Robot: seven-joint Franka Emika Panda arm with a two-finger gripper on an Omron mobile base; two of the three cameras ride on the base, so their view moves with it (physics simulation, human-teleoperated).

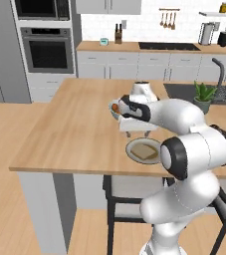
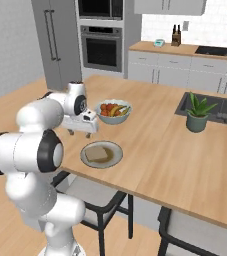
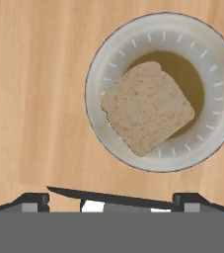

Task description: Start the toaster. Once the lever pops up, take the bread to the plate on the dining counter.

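From left to right I see bare light-wood worktop (image 3: 29, 99), then the round, ridged plate (image 3: 217, 133) with the bread (image 3: 145, 106) lying flat in it. My jaws (image 3: 111, 197) stand spread and empty above. I judge the slice light, stiff and crumbly, best taken by its crust edges.

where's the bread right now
The bread lies flat in the plate near the close edge of the dining counter. In the right base view the fruit bowl sits just behind it.
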